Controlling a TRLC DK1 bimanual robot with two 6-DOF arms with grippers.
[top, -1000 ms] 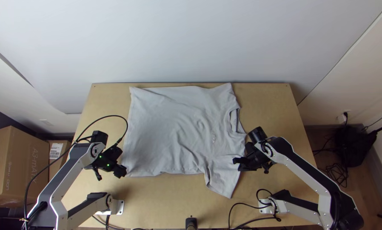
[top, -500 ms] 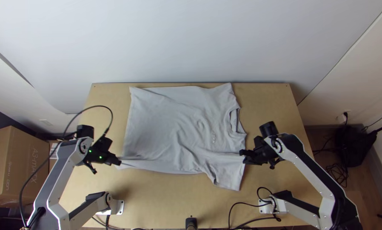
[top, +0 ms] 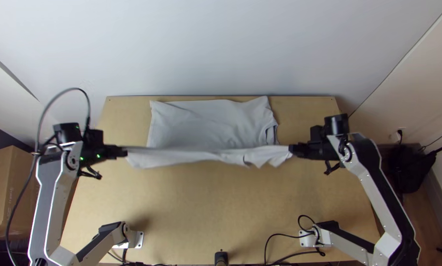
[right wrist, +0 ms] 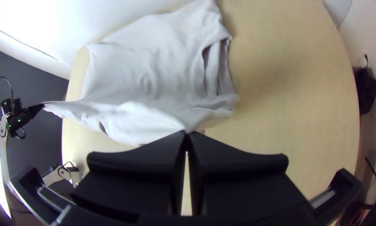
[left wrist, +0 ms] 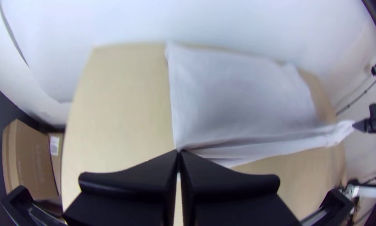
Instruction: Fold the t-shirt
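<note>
The grey t-shirt (top: 211,120) has its back part flat on the table in the top view, while its front edge is lifted and stretched between both grippers. At the hem corner, my left gripper (top: 125,151) is shut on the cloth; in the left wrist view the left gripper (left wrist: 178,154) pinches the end of the shirt (left wrist: 238,88). My right gripper (top: 292,150) is shut on the sleeve-side end. In the right wrist view the right gripper (right wrist: 187,134) holds cloth of the shirt (right wrist: 142,75), with the neck opening beyond it.
The light wooden table (top: 206,212) lies bare in front of the shirt. Beyond its back edge stands a white wall (top: 221,44). Cardboard boxes (top: 9,197) are at the left, and a black bag (top: 408,167) with cables is on the floor at the right.
Both grippers have moved up the picture and apart, the left one leftward and the right one rightward. The shirt's front edge has come up off the table and been pulled taut between them.
</note>
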